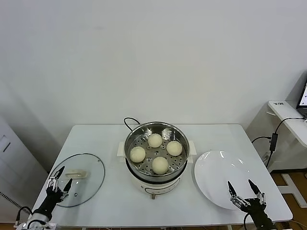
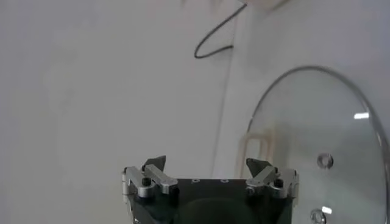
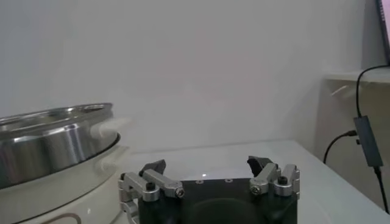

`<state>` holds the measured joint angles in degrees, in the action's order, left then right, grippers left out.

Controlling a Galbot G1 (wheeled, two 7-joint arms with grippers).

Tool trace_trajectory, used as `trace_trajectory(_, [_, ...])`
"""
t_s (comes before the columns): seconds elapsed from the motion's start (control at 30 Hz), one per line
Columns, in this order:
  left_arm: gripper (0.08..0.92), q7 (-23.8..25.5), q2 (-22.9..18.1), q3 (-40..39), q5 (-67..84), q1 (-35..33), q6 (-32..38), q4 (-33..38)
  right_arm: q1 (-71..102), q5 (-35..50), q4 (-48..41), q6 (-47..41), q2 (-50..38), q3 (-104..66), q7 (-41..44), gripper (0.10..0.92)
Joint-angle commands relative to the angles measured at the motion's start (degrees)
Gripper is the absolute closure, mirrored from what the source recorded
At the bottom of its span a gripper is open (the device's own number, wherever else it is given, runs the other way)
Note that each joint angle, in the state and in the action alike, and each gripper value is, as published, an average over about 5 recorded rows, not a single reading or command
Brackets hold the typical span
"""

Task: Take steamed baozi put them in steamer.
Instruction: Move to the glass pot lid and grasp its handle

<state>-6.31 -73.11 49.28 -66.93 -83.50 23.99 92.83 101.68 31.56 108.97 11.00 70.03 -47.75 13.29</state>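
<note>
Nearest the head camera, at the near edge of the white surface [image 1: 96, 139]: left tool [image 1: 59, 178] at the near left corner, fingers spread, holding nothing; right tool [image 1: 245, 189] at the near right corner, fingers likewise spread and empty.

Just under and ahead of the left tool: round glass lid [image 1: 81, 178] with a white handle, lying flat, its near rim close to the surface's front edge. In the left wrist view, same lid [image 2: 323, 164] beyond the spread left tool [image 2: 207, 167], with bare surface beside it and a black cord [image 2: 216, 36] farther off.

Just ahead of the right tool: flat white plate [image 1: 218, 177], bare, its near rim touching or nearly under the fingertips, cannot tell which; its far-side rim close to the surface's right edge.

Between the two tools and farther from both, mid-surface: steamer [image 1: 156, 155], a shiny steel pot on a white base, uncovered. Open surface between steamer and lid; plate just beside the steamer. In the right wrist view, steamer wall [image 3: 55, 143] off to one side of the spread right tool [image 3: 210, 170], apart from it.

Inside the steamer, on the perforated tray: four steamed baozi [image 1: 155, 140], cream-white and round, spaced in a diamond, none touching. All well apart from either tool.
</note>
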Motion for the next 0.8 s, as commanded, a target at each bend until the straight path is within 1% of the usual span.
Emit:
trace_trajectory(0.03, [0.177,-0.97,1.41,-2.79,-6.64,7.87,-2.64,-6.65,1.10,-0.40,0.90,-0.20,1.28,-1.84,0.22,0.203])
trace_trajectory(0.27, [0.177,-1.16,1.23,-3.02,-7.38,11.05,-4.38,-10.49,1.75,-0.47,1.07,0.22,1.85,-1.91,0.36,0.203])
trace_trajectory(0.53, [0.183,-0.78,1.01,-3.84,-7.14,11.75,-6.02,-9.68,2.09,-0.59,1.58,0.20,2.10,-1.72,0.39,0.203])
trace_trajectory(0.63, [0.223,-0.02,0.95,-3.84,-6.75,11.57,-5.81,-9.54,2.22,-0.60,1.73,0.26,2.14,-1.81,0.39,0.203])
trace_trajectory(0.8, [0.358,0.46,1.12,-3.91,-4.17,10.44,-5.26,-8.58,2.73,-0.61,2.21,0.54,2.39,-2.00,0.42,0.203])
